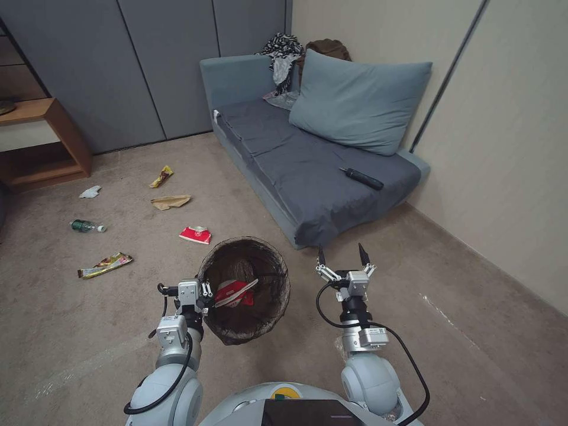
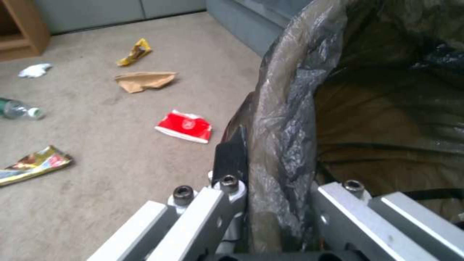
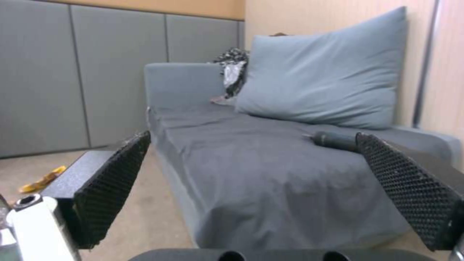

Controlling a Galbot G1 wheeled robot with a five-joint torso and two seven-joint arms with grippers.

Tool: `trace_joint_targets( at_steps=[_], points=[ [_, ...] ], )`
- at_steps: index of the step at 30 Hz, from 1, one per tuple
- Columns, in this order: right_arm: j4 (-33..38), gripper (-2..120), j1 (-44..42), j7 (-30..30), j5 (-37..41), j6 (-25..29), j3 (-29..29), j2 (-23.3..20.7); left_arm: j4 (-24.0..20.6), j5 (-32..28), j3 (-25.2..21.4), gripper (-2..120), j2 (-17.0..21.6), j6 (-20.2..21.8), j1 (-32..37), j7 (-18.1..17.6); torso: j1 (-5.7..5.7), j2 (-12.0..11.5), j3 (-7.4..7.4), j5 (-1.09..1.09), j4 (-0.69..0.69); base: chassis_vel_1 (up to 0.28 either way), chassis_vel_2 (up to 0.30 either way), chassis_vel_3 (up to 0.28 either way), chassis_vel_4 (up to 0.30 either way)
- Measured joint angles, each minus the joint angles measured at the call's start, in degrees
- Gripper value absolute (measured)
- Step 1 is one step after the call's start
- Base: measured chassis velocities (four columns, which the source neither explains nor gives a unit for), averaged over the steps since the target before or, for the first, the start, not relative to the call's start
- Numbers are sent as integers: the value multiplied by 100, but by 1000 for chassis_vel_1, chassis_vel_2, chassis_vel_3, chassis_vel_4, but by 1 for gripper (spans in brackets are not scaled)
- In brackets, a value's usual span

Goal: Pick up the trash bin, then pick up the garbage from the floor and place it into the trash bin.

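From the head, the left gripper [image 1: 207,294] is clamped on the rim of the trash bin [image 1: 245,290], holding it off the floor so litter can be dropped in; one red wrapper [image 1: 234,293] lies inside. Beyond the bin lie six pieces of garbage: another red wrapper [image 1: 195,235], paper bag [image 1: 170,202], two yellow packets, tissue and bottle.

Left wrist: one finger [image 2: 232,156] presses the bag-lined rim from outside.

Right wrist: the right gripper [image 3: 251,188] hangs spread and empty, beside the bin, facing the sofa [image 3: 241,152].
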Motion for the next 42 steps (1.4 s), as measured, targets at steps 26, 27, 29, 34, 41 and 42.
trace_joint_targets(
  at_steps=[26, 27, 29, 34, 41, 42],
  points=[
    [-21, 100, -14, -41, -106, 137, 15, 0, 15, 13, 10, 3, 17, -78, 2, 43, 0, 0, 0, 0, 0, 52, 46, 45, 43],
    [-21, 100, -15, -56, -106, 140, 15, 1, 15, 13, 9, 3, 17, -78, 1, 42, 0, 0, 0, 0, 0, 0, 0, 0, 0],
    [-21, 100, -22, -89, -106, 142, 18, 4, 14, 12, 7, 3, 17, -76, -1, 43, 0, 0, 0, 0, 0, 23, 64, 56, 35],
    [-21, 100, -28, -126, -94, 159, 17, 21, 8, 12, 8, 3, 14, -72, -4, 45, 0, 0, 0, 0, 0, 28, 31, 28, 22],
    [-20, 100, -28, -139, -89, 176, 15, 28, 0, 17, 6, 3, 11, -72, 8, 50, 0, 0, 0, 0, 0, 0, 0, 0, 0],
    [-21, 100, -28, -139, -88, 180, 15, 30, -1, 18, 5, 3, 10, -72, 10, 50, 0, 0, 0, 0, 0, 0, 0, 0, 0]
  ],
)
